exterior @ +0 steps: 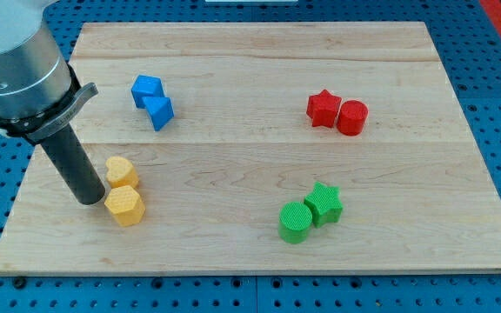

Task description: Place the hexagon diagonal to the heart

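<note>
A yellow hexagon [125,206] lies at the view's lower left of the wooden board [259,156]. A yellow heart [121,171] sits just above it, touching it. My tip [88,200] rests on the board just left of the two yellow blocks, close beside the hexagon's upper left edge and level with the seam between them. The dark rod rises from the tip to the grey arm at the view's top left.
Two blue blocks [152,101] touch each other at the upper left. A red star [323,108] and a red cylinder [352,117] touch at the upper right. A green cylinder [295,223] and a green star [323,204] touch at the lower middle right.
</note>
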